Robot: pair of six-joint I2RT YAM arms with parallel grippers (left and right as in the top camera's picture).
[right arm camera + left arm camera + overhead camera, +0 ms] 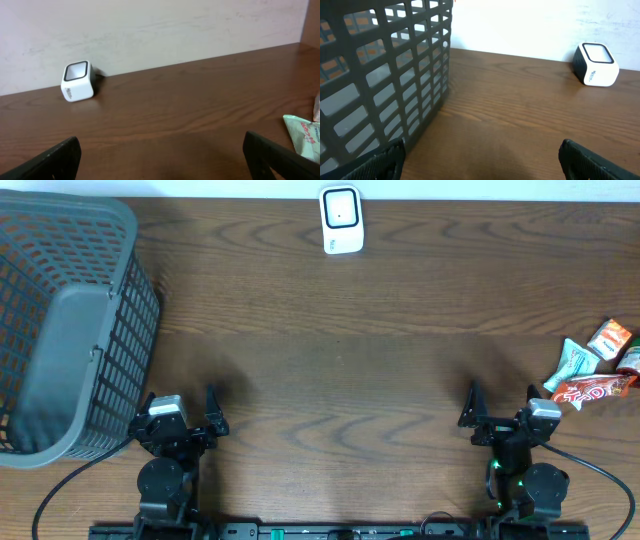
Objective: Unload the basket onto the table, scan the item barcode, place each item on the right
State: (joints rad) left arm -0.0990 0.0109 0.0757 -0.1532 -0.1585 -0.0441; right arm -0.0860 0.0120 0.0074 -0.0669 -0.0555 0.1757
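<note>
A small white barcode scanner [341, 219] with a dark window stands at the table's far edge; it also shows as the scanner [595, 65] and the scanner [78, 81] in the wrist views. Several snack packets lie at the right edge: a red bar [592, 389], a pale green packet [574, 361], an orange packet [609, 337]. The pale green packet [305, 132] peeks into the right wrist view. My left gripper [181, 406] sits open at the front left, nothing between its fingers. My right gripper [501, 402] sits open at the front right, left of the packets.
A large dark grey mesh basket [65, 325] fills the left end of the table, its wall [380, 80] close beside my left gripper. The wooden table [340, 360] runs to a pale wall at the back. Cables trail from both grippers.
</note>
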